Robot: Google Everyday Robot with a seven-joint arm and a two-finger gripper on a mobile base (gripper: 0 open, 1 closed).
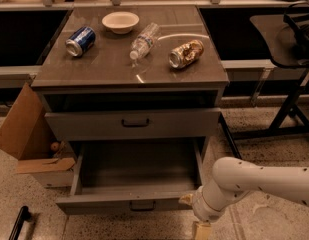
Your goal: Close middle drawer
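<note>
- The gripper (195,215) is low at the front edge of the view, at the end of the white arm (264,176) that comes in from the right. It is just beside the right front corner of the middle drawer (136,170). I cannot tell if it is open or closed, and I see nothing held in it.
- The middle drawer is pulled far out of the cabinet, and its small dark pull (142,205) sits at the centre of the low front panel.
- A cardboard box (25,130) with open flaps stands on the floor, left of the cabinet.
- Above, the taller-fronted drawer (94,126) is nearly pushed in (a dark gap shows over it).
- On the counter (109,71) lie a blue can (80,41), a clear plastic bottle (144,40) and a crushed golden can (186,53), all on their sides.
- Farthest back on the counter stands a white bowl (120,22).
</note>
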